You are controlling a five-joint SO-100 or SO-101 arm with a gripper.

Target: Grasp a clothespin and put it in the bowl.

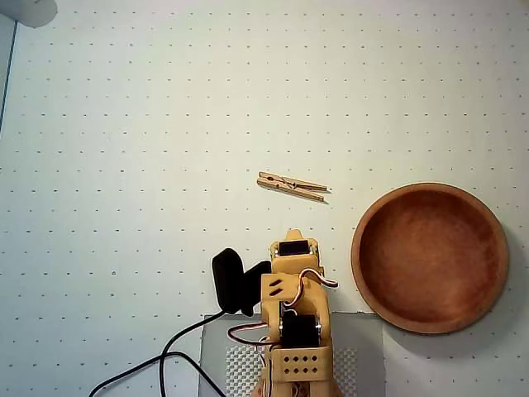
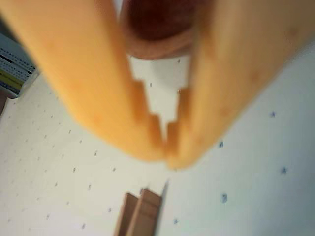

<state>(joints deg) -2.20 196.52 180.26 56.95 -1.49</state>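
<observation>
Your clothespin (image 1: 292, 186) lies flat on the dotted white table (image 1: 149, 124) in the overhead view, near the middle of the picture, its long axis running left to right with a slight downward tilt toward the right. Nothing touches it. The bowl (image 1: 430, 258) sits to the lower right of it, well apart from it, and you can see its reddish-brown inside holds nothing.

Your arm (image 1: 293, 322) is folded up at the bottom centre of the overhead view, above its grey base plate (image 1: 364, 347), with a black cable (image 1: 165, 364) trailing off to the lower left. The clothespin lies just beyond the arm's top end — clear of it, with bare table between.

In the wrist view the gripper (image 2: 167, 152) fills the upper part of the frame, blurred and orange. Its two fingers meet at the tips, the stepped inner edges leaving only a narrow wedge of table showing higher up, and you have nothing between them. Below the tips, at the bottom edge, you see one end of the clothespin (image 2: 140, 216) on the table, not in contact with the fingers. The bowl's rim (image 2: 157, 49) shows behind the fingers at the top.
</observation>
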